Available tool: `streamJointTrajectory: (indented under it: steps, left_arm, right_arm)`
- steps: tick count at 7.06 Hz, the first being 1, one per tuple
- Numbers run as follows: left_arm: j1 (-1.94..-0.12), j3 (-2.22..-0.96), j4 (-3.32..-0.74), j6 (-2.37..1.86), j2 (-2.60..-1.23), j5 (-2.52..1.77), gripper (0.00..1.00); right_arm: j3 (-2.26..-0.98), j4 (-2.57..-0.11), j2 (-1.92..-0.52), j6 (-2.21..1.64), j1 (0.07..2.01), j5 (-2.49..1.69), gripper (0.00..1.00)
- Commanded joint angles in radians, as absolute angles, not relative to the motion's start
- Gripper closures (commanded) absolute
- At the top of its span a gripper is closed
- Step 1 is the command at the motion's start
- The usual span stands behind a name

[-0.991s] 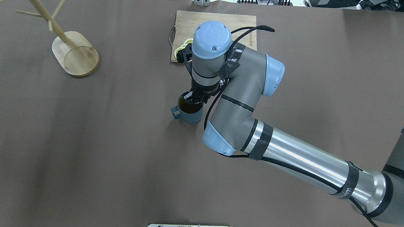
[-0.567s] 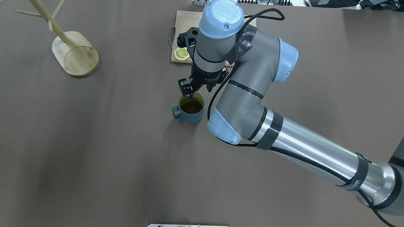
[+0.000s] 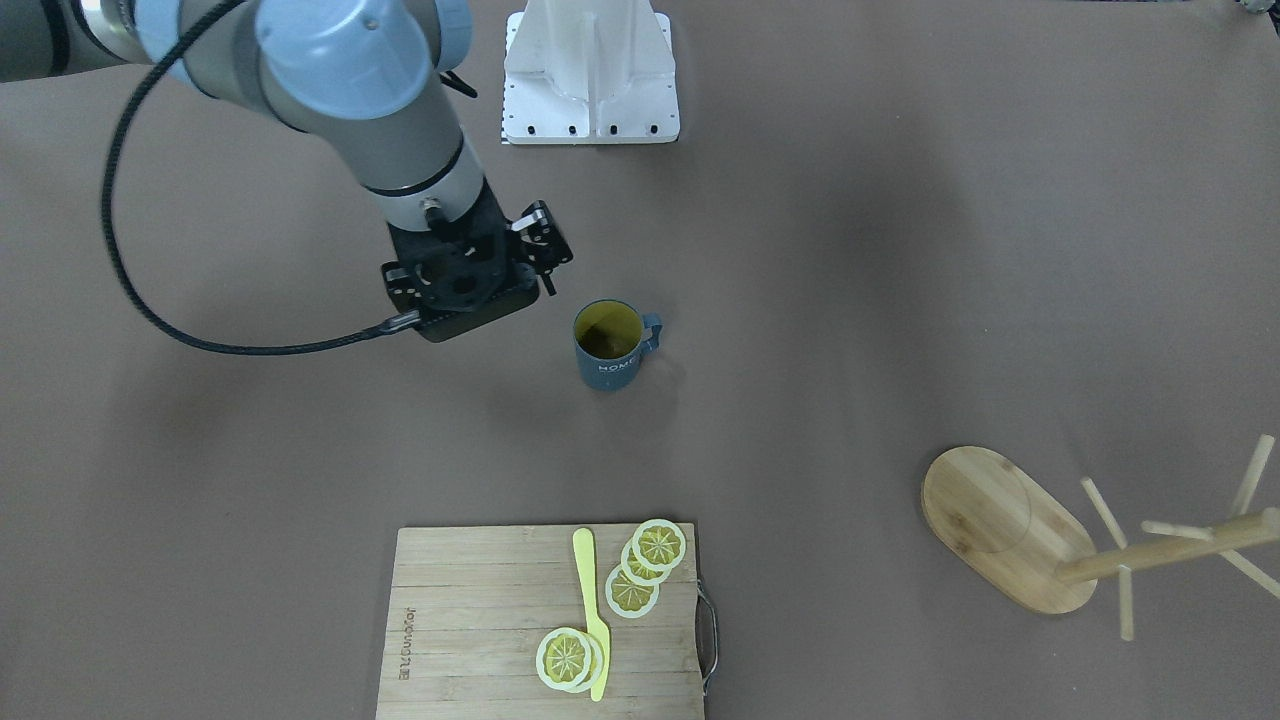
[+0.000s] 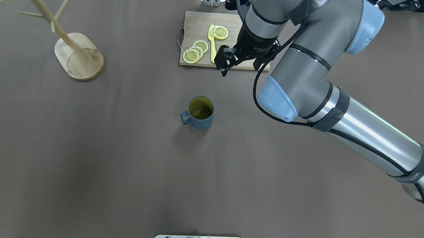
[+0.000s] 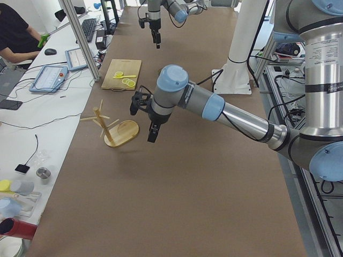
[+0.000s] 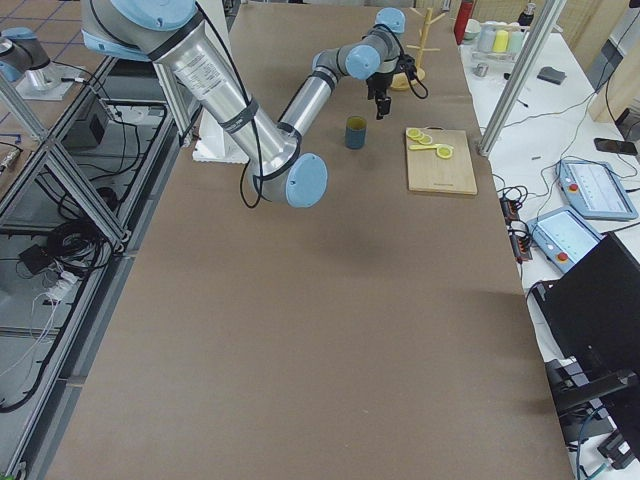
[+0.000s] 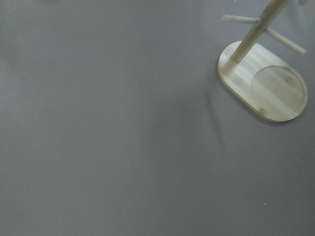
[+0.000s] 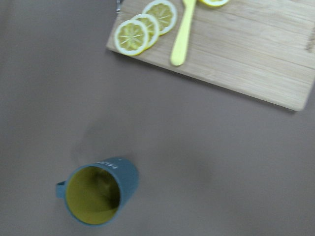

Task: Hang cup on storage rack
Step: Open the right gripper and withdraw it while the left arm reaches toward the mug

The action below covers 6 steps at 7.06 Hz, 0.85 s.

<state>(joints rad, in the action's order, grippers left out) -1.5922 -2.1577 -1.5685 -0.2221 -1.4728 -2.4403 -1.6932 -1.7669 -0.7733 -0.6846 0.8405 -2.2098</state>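
cup (image 4: 197,113) centre | rack (image 4: 79,56) far left | board (image 4: 194,25) behind cup

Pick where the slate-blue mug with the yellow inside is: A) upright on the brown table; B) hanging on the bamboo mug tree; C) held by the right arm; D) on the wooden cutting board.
A: the slate-blue mug stands upright on the brown table, touched by nothing.

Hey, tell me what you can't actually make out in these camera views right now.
- Left hand: seen only in the left side view, out of sight in the others.
- Storage rack: upper pegs cut off by the overhead view's top edge and the front-facing view's right edge.
- Right hand: fingers mostly hidden behind its own wrist in the front-facing view.
- Cutting board: engraved lettering too small to read.
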Motion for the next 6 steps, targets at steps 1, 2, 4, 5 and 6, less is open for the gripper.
streamJointTrajectory:
  steps: [1,2,4,5,6]
  left_arm:
    - [-1.536,-2.233,-1.549,-0.308,-1.640,-2.526,0.01]
    - [-1.470,-2.235,-1.555,-0.308,-1.717,-2.525,0.01]
    - [-1.283,-2.126,-1.801,-0.354,-1.784,-2.505,0.01]
    - [-1.222,-2.024,-1.988,-0.374,-1.801,-2.456,0.01]
    - [-1.127,-1.938,-2.123,-0.438,-1.812,-2.378,0.01]
  right_arm:
    - [-1.741,-1.875,-0.891,-0.684,0.983,-2.278,0.01]
    - [-1.749,-1.911,-0.944,-0.670,1.036,-2.267,0.01]
    - [-1.724,-1.913,-1.066,-0.451,1.180,-2.263,0.01]
    - [-1.680,-1.913,-1.095,-0.322,1.246,-2.264,0.00]
    - [-1.652,-1.913,-1.120,-0.286,1.271,-2.263,0.00]
